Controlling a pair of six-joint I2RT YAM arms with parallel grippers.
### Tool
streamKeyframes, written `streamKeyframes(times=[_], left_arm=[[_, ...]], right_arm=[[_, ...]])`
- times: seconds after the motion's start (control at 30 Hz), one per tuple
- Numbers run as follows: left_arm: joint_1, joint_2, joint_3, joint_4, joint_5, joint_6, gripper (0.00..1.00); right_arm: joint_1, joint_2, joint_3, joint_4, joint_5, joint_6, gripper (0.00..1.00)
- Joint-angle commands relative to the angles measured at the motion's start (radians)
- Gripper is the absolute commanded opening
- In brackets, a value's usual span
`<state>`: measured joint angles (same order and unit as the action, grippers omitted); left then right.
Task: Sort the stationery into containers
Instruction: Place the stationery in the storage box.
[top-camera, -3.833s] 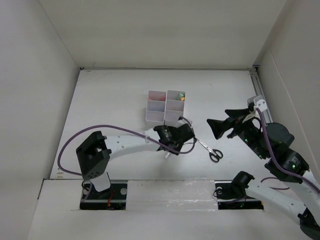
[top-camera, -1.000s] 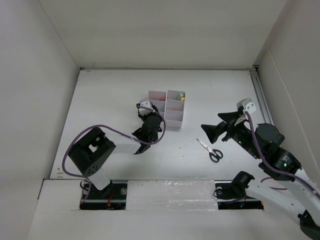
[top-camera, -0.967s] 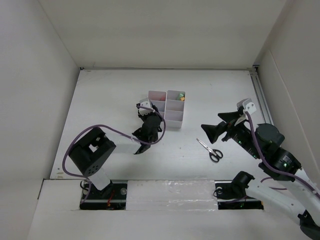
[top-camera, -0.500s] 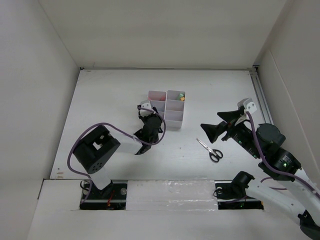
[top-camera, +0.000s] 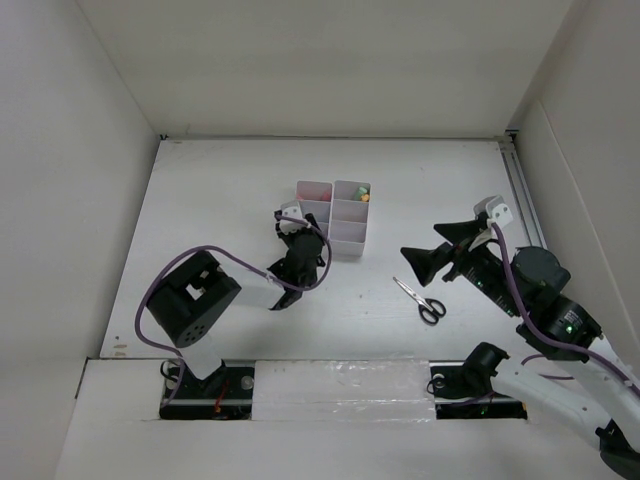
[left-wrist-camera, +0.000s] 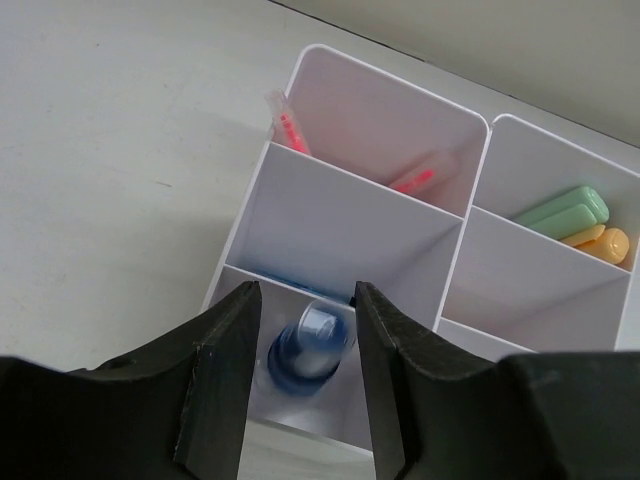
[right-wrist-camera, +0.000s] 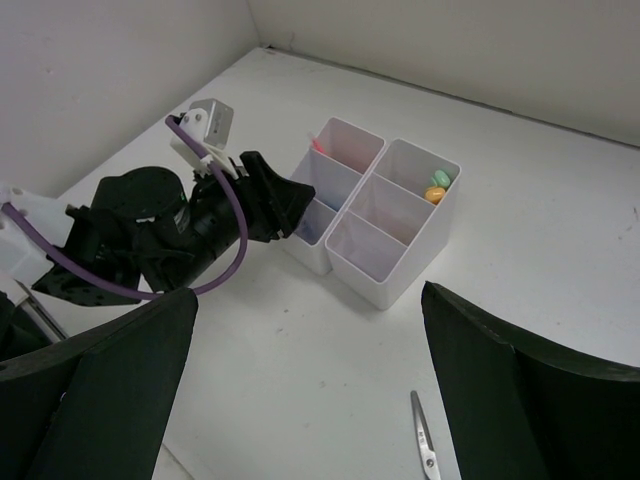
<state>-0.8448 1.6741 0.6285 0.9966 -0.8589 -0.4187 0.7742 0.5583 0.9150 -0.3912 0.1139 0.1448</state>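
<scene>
- The left gripper has its fingers a little apart, right over the nearest left box of the white organizer.
- The blue-capped bottle stands in that box.
- The right gripper is wide open, holding nothing.
- The black scissors lie on the table, near it.

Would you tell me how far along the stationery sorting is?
Done: pink pens and a green marker lie in the organizer's far compartments. In hand: the open left gripper straddles a blue-capped bottle in the near-left compartment. Left: scissors on the table near the open right gripper.
</scene>
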Motion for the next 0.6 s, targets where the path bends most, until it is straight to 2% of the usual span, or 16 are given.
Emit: streamKeyframes(times=[0.0,0.1,0.13,0.37,0.47,0.53,0.57], left_arm=[[-0.010,-0.040,-0.009,0.045,-0.005,0.011,0.38],[-0.019,-0.040,-0.009,0.045,-0.005,0.011,0.39],[-0.028,-0.040,-0.009,0.045,-0.017,0.020,0.44],[-0.046,-0.117,-0.029,0.031,-0.035,0.011,0.89],[-0.056,-0.183,-0.047,0.007,-0.035,-0.012,0.91],[-0.066,-0.212,-0.047,0.007,-0.035,-0.003,1.00],[-0.077,-0.237,-0.047,-0.024,-0.035,-0.003,1.00]], right_arm=[[0.011,0.008,-0.001,0.051,-0.022,-0.017,1.00],[0.011,0.008,-0.001,0.051,-0.022,-0.017,1.00],[0.011,0.008,-0.001,0.051,-0.022,-0.017,1.00],[0.011,0.020,-0.010,0.051,-0.002,-0.005,1.00],[0.011,0.044,-0.010,0.042,0.021,0.004,1.00],[0.011,0.054,-0.010,0.041,0.033,0.013,1.00],[0.011,0.054,-0.010,0.041,0.033,0.022,1.00]])
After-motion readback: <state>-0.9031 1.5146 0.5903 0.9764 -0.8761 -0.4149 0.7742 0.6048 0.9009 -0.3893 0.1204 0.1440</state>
